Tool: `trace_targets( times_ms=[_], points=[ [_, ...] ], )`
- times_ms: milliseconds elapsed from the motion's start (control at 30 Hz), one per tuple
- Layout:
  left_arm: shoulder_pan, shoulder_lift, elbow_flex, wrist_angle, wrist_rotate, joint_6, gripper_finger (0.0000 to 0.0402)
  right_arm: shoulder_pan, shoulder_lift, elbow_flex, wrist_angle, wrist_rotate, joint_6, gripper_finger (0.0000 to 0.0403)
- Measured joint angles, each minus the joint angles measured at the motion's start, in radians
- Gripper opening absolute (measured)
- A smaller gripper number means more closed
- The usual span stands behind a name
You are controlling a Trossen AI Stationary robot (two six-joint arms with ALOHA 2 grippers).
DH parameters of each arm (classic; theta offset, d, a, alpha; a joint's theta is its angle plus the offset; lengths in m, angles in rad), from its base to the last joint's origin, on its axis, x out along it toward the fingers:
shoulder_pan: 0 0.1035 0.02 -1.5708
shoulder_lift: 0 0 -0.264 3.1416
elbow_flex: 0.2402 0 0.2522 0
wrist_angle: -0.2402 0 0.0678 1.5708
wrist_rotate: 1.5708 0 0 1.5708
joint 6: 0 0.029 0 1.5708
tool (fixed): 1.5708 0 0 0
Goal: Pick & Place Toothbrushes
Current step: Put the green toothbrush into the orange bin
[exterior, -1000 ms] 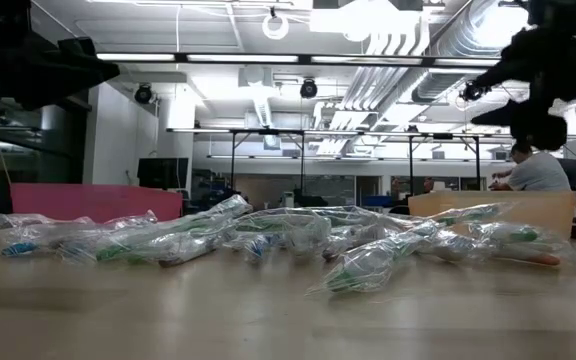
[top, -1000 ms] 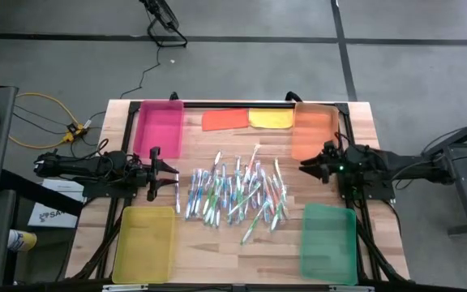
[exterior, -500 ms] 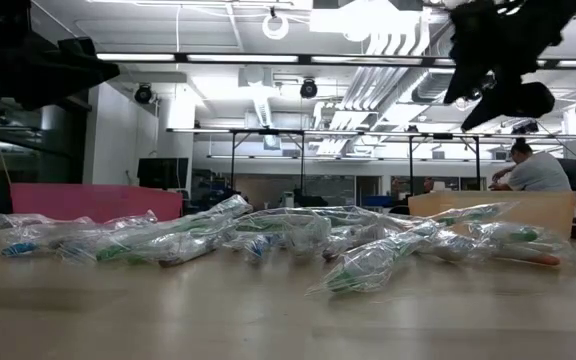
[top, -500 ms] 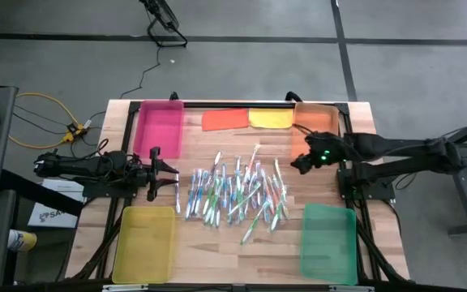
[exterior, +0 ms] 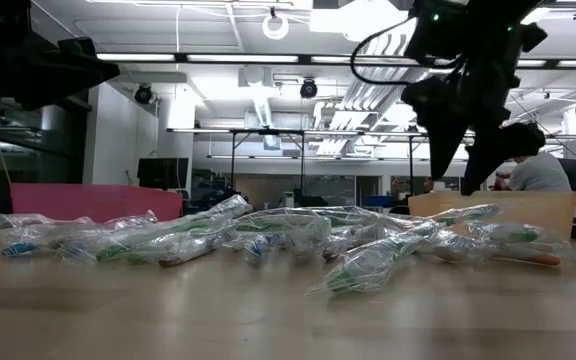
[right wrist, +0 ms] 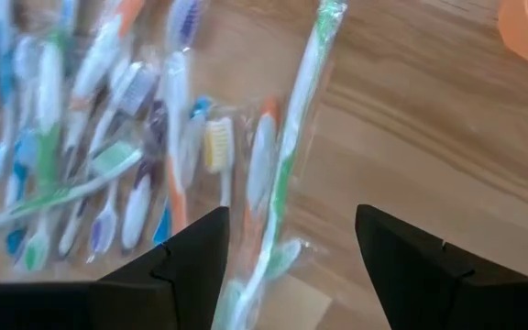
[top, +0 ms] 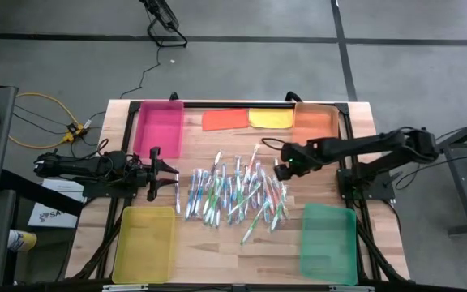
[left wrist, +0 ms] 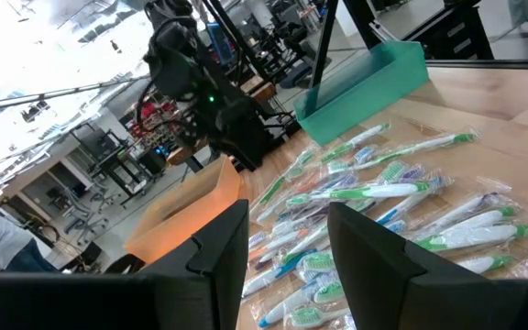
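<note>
Currently the toothbrushes [top: 235, 193], each in a clear wrapper, lie in a loose heap at the middle of the surface [top: 217, 243], between the four trays. The right hand [top: 280, 169] hangs above the heap's edge nearest the orange tray [top: 314, 130], its fingers [right wrist: 180, 266] spread wide and grasping nothing; one green-handled toothbrush [right wrist: 293, 137] lies directly below it. The left hand [top: 167, 173] waits beside the heap, between the pink tray [top: 158, 126] and the yellow tray [top: 144, 243], released and empty.
</note>
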Motion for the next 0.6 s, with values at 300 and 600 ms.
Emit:
trace_targets(
  times_ms=[300, 600],
  points=[
    [0.000, 0.000, 0.000, 0.000, 0.000, 0.000, 0.0147, 0.034, 0.131, 0.003, 0.089, 0.058, 0.031, 0.0231],
    [0.000, 0.000, 0.000, 0.000, 0.000, 0.000, 0.0147, 0.025, 0.225, 0.050, 0.079, 0.071, 0.038, 0.0200]
  ],
)
